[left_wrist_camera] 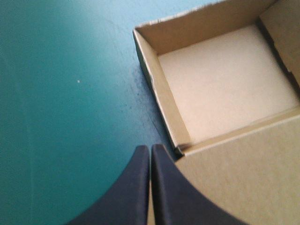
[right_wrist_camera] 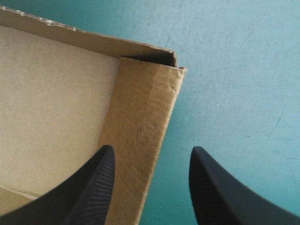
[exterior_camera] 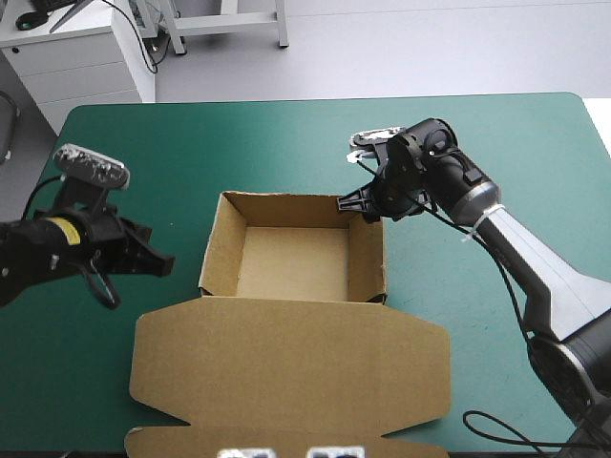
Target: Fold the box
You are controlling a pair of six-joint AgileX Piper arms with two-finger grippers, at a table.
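On the table [exterior_camera: 477,134], box [exterior_camera: 291,262], lid [exterior_camera: 286,367] flat nearward.

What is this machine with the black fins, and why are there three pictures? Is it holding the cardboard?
It is a robot with two arms. Each arm ends in a gripper, a hand made of two black fin-shaped fingers. One picture looks down from above; the other two come from a camera on each wrist. On the teal-green table cover lies a brown cardboard box, an open tray with its lid lying flat in front. The left gripper is shut and empty, beside the box's left wall. The right gripper is open, with one finger on each side of the box's right wall, near the far corner. Nothing is held.
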